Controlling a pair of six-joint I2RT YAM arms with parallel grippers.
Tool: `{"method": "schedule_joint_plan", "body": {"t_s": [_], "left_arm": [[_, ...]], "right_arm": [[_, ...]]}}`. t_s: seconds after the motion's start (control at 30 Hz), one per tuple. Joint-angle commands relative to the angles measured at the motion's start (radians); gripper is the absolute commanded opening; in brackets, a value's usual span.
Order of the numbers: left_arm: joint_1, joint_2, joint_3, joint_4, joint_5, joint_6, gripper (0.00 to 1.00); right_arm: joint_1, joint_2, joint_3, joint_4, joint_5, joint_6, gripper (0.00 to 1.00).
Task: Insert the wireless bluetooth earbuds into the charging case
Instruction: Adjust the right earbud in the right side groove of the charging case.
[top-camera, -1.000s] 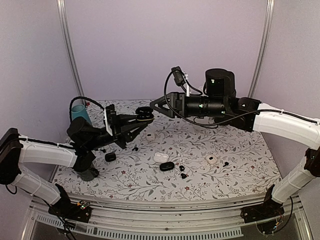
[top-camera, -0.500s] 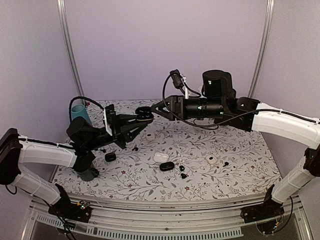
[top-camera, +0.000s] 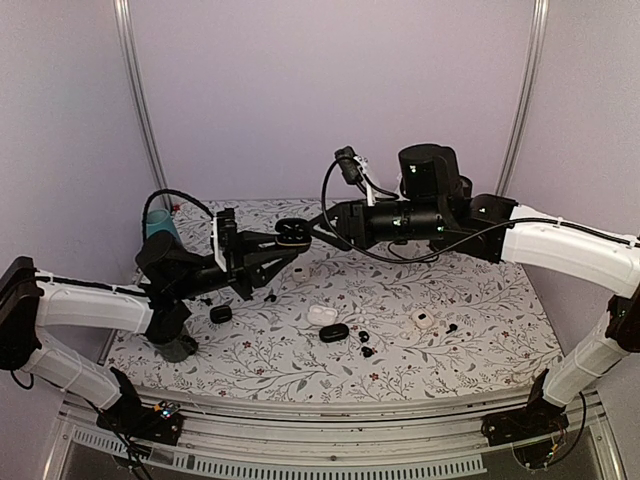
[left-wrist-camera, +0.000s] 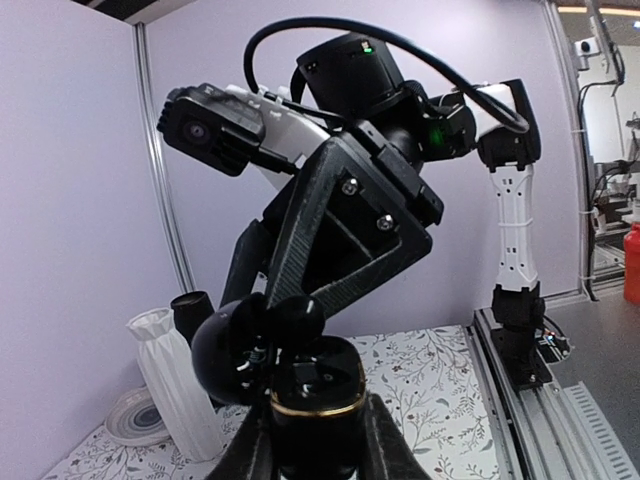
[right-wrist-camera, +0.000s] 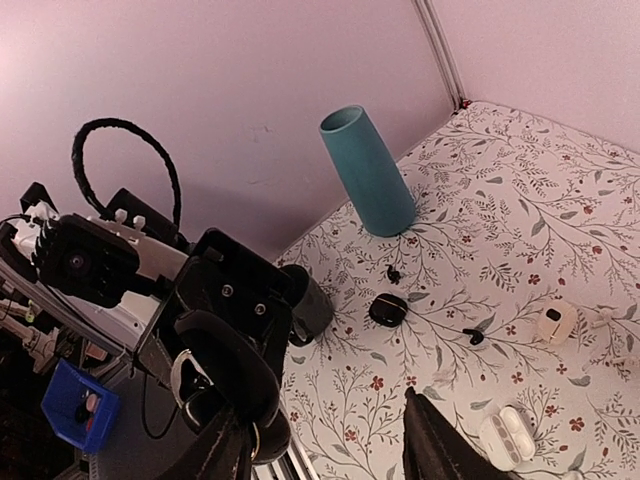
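Floral table, case in L gripper

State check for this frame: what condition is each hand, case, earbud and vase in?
left hand, shut on the black charging case
black charging case, lid open, held up in the air
right hand, open, fingertips beside the held case
white case, lid open
loose earbuds, lying outside any case
teal vase, upright

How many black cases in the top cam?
3: held black case in the left hand; small black case on the table by the left arm; mid-table black case beside the open white case. Arms may hide more.
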Motion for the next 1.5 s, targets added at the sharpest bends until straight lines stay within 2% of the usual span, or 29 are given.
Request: {"method": "schedule_joint_plan", "body": {"t_s": [0.0, 0.43, 0.63, 1.0, 1.17, 1.47], "left_arm": [[-0.011, -0.020, 0.052, -0.056, 0.061, -0.037, 0.00], [0.025, -0.012, 0.107, -0.123, 0.170, -0.191, 0.00], [0.048, 0.006, 0.125, -0.116, 0.238, -0.274, 0.00], [0.078, 0.039, 0.143, -0.041, 0.392, -0.437, 0.00], [0.078, 0.032, 0.110, 0.041, 0.422, -0.442, 0.00], [0.077, 0.032, 0.090, 0.054, 0.439, -0.407, 0.00]], "right_arm": [[0.018, 0.005, 0.050, -0.051, 0.075, -0.094, 0.52], [0.096, 0.024, 0.089, -0.154, 0.232, -0.268, 0.52], [0.129, 0.028, 0.087, -0.162, 0.280, -0.334, 0.53], [0.179, 0.052, 0.101, -0.202, 0.462, -0.451, 0.54], [0.179, 0.034, 0.102, -0.189, 0.480, -0.460, 0.54], [0.178, -0.002, 0.104, -0.176, 0.494, -0.444, 0.55]]}}
